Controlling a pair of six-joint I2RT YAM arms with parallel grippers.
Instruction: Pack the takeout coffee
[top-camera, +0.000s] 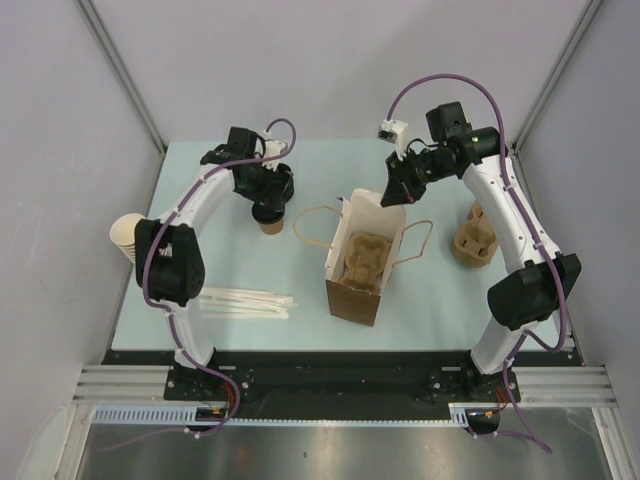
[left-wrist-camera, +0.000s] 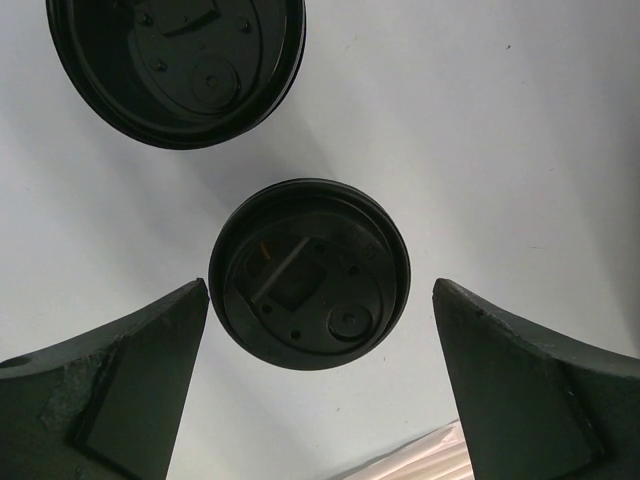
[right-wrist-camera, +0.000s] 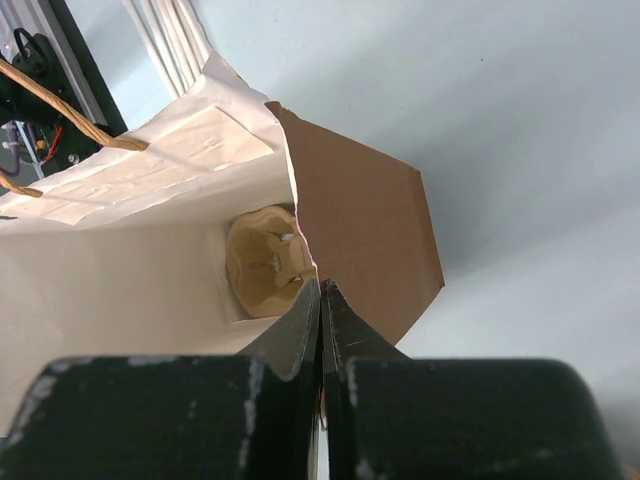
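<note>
The takeout coffee (top-camera: 270, 225), a small kraft cup with a black lid, stands on the table left of the paper bag (top-camera: 350, 300). My left gripper (top-camera: 270, 203) hovers right above it, open. In the left wrist view the cup's lid (left-wrist-camera: 310, 272) sits between and just ahead of the spread fingers (left-wrist-camera: 130, 380); nothing is held. My right gripper (top-camera: 395, 192) is shut on the bag's far upper edge. In the right wrist view the fingertips (right-wrist-camera: 322, 300) pinch the brown wall (right-wrist-camera: 370, 230), with the white inside to the left.
A pulp cup carrier (top-camera: 362, 258) lies inside the bag, also in the right wrist view (right-wrist-camera: 265, 262). More carriers (top-camera: 475, 238) stand at the right. Cream cups (top-camera: 125, 238) are at the left edge, straws (top-camera: 245, 303) at the front left. A second black lid (left-wrist-camera: 175, 60) is beyond the cup.
</note>
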